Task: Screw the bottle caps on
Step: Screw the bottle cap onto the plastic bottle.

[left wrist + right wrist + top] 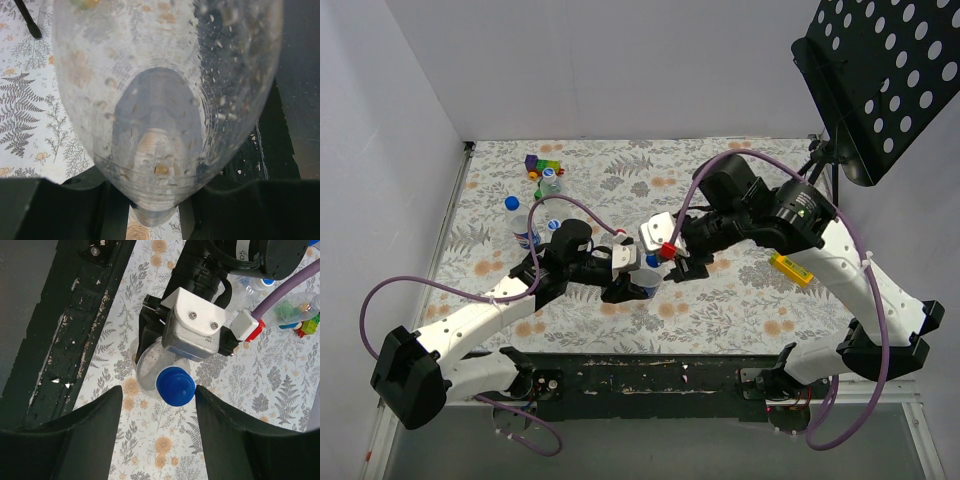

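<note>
My left gripper [628, 283] is shut on a clear unlabelled bottle [645, 283] and holds it low over the table. In the left wrist view the bottle [160, 100] fills the frame, pinched between the left gripper's [155, 212] black fingers. A blue cap [175, 386] sits on the bottle's neck, also seen from the top [652, 261]. My right gripper [159, 402] is open around the cap. The cap lies close to its right finger [235, 430] and well apart from the left one. Three more bottles [525, 228] [552, 182] stand at the back left.
Multicoloured toy blocks [542, 163] lie at the back left by the bottles. A yellow object [790, 268] lies under my right arm. A black perforated music stand [880, 70] hangs over the back right. The table's dark front edge [75, 340] is close by.
</note>
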Motion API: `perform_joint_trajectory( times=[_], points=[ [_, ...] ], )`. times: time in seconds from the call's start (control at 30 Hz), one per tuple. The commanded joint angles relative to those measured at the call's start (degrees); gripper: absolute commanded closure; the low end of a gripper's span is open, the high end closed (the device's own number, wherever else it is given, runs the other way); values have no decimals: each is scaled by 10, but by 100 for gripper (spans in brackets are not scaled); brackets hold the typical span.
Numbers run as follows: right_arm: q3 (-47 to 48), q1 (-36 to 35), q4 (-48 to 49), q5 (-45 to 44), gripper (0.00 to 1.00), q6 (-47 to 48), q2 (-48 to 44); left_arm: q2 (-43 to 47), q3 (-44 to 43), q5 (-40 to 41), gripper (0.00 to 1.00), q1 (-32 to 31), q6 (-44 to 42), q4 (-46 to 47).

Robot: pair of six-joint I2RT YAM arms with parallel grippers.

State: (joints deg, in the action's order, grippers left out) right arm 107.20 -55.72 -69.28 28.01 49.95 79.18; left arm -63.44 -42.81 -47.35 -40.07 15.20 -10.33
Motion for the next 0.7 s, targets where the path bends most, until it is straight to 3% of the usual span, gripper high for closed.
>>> perform_joint_trajectory(
  times=[0.0,0.4,0.67],
  points=[
    [37,1,-16,8,34,43,13,10,-19,-13,69,2,-11,-5],
    [33,1,-9,-15,43,34,42,20,-18,-13,70,2,-15,-5],
    [22,1,11,-21,82,-21,44,28,-14,37,72,2,-14,4]
  ],
)
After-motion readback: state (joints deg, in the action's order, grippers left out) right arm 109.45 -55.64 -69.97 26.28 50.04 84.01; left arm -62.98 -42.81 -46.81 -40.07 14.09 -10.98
